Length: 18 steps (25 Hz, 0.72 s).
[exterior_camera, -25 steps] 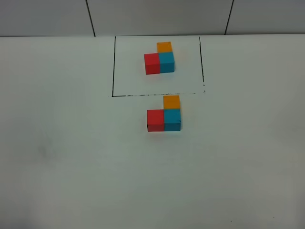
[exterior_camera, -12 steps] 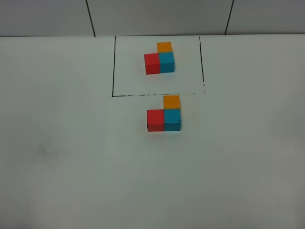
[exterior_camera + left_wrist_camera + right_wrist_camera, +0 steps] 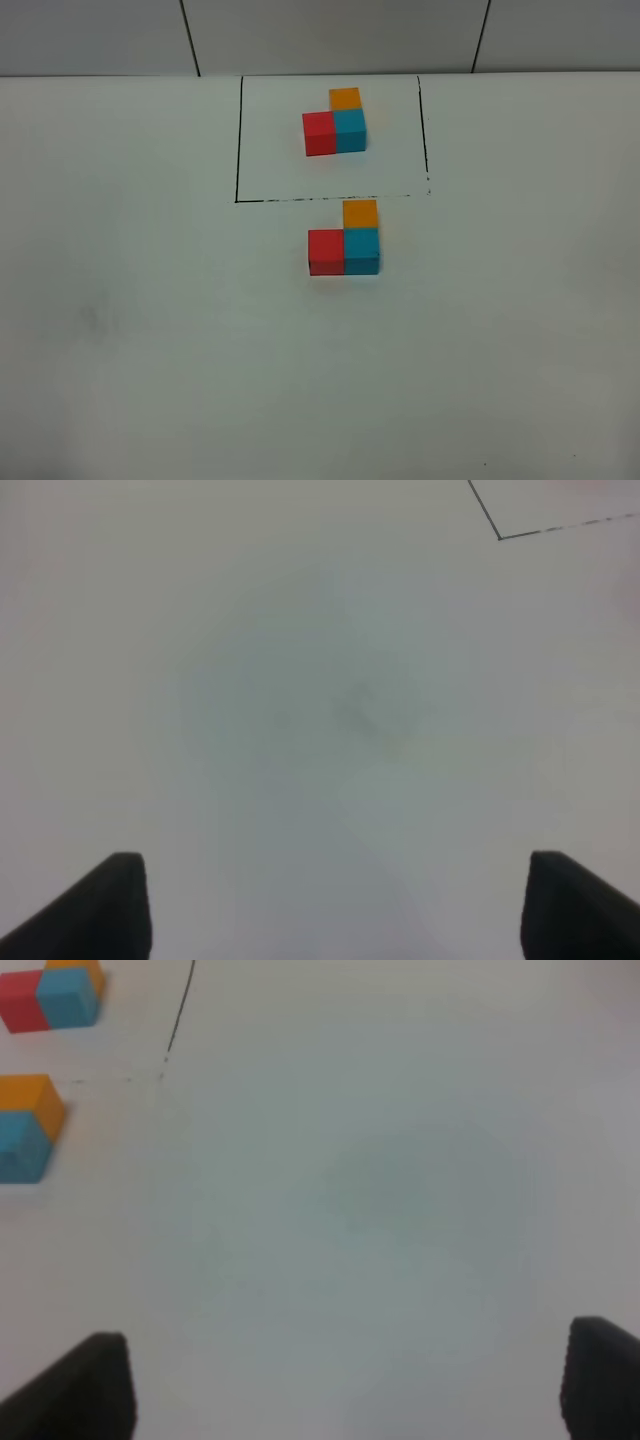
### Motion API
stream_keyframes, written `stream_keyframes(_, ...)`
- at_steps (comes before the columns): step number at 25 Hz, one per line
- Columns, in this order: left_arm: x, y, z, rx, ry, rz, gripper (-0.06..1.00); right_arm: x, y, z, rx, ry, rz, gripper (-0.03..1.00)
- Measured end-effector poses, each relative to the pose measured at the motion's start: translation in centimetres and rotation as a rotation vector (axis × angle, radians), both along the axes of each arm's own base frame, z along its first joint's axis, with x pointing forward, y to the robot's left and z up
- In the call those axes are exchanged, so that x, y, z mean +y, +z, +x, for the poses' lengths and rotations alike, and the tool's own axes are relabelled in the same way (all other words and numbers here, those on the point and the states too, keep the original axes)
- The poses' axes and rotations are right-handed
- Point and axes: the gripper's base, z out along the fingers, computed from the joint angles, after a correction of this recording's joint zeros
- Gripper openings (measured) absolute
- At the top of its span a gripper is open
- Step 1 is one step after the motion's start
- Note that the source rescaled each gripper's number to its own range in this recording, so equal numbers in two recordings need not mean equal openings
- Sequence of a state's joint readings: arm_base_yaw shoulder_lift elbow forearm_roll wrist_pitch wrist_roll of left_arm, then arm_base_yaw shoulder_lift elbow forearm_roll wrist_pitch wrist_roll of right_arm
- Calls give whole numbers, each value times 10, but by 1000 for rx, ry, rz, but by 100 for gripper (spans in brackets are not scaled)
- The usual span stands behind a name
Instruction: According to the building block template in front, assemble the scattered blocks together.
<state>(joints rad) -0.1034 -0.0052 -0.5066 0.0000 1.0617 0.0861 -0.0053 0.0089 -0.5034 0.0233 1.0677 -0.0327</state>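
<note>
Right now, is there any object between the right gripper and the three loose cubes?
Nothing visible. In the right wrist view only bare table lies between the right gripper, its fingers apart, and the loose cubes at the edge.

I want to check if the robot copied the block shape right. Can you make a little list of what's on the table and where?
template: building block template, an L of orange, red and blue cubes inside the black rectangle
red block: outside the rectangle, touching the left side of the blue block
blue block: at the corner of the L
orange block: behind the blue block, touching it, by the rectangle's near line
match: same L layout as the template
left gripper: fingers wide apart, holding nothing
right gripper: fingers wide apart, holding nothing
</note>
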Motion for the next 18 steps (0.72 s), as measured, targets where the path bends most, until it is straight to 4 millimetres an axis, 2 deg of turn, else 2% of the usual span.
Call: stream_keyframes(18, 0, 0, 0, 0, 0, 0, 73, 0, 0, 0, 0, 0, 1, 73)
